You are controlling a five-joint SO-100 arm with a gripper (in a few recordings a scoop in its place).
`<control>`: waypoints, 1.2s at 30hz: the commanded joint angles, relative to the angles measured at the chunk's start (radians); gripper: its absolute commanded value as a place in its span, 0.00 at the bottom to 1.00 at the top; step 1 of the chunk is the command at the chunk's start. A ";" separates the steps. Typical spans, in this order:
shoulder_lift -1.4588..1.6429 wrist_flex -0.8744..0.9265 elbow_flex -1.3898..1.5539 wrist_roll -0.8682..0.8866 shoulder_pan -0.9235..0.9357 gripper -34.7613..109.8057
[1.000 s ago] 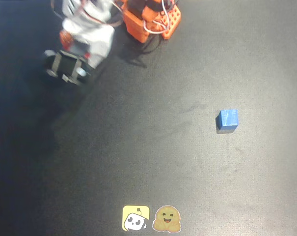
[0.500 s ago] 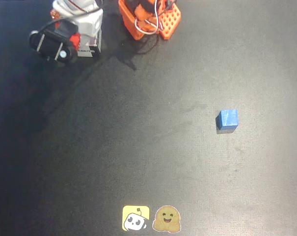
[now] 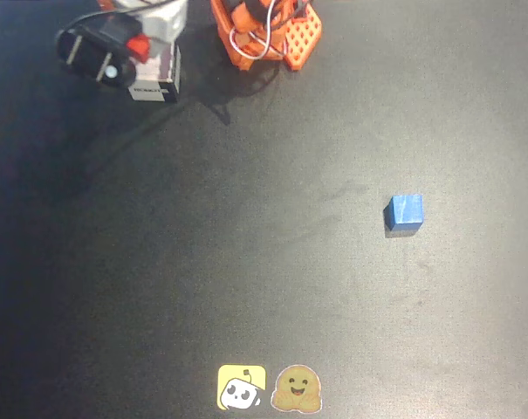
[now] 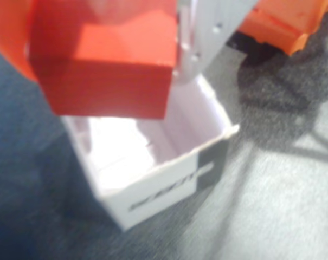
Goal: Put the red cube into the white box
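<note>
While the black table (image 3: pixel 246 262) takes up nearly all of the overhead view, the action sits in the upper left corner of the frame. Arm base (image 3: pixel 268 30) – orange, with white and red wires – is at top centre. Left of it the arm's white body reaches toward the top-left corner, ending in the gripper (image 3: pixel 102 57), whose dark parts hang over the left side of the white box (image 3: pixel 156 78). The box stands on the table just below the arm, dark label strip facing the lower edge of the frame.

Wrist view: the white box (image 4: pixel 164 162) is open-topped, directly under the gripper, interior looks bare, label strip on the wall facing lower right, text too blurred to read. The red cube (image 4: pixel 107 62) fills the upper left of that frame, above the box opening and clear of its walls – not inside. The fingers are clamped on the red cube: an orange finger (image 4: pixel 9 38) presses its left face and a pale one (image 4: pixel 199 43) its right.

Blue cube (image 3: pixel 406 212) sits alone at right of centre in the overhead view, well apart from box and arm. Two small stickers (image 3: pixel 269 388) lie side by side at bottom centre – one yellow, one brown with a smiling face.
</note>
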 commanded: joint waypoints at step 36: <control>0.310 -0.149 0.302 -0.083 0.074 0.41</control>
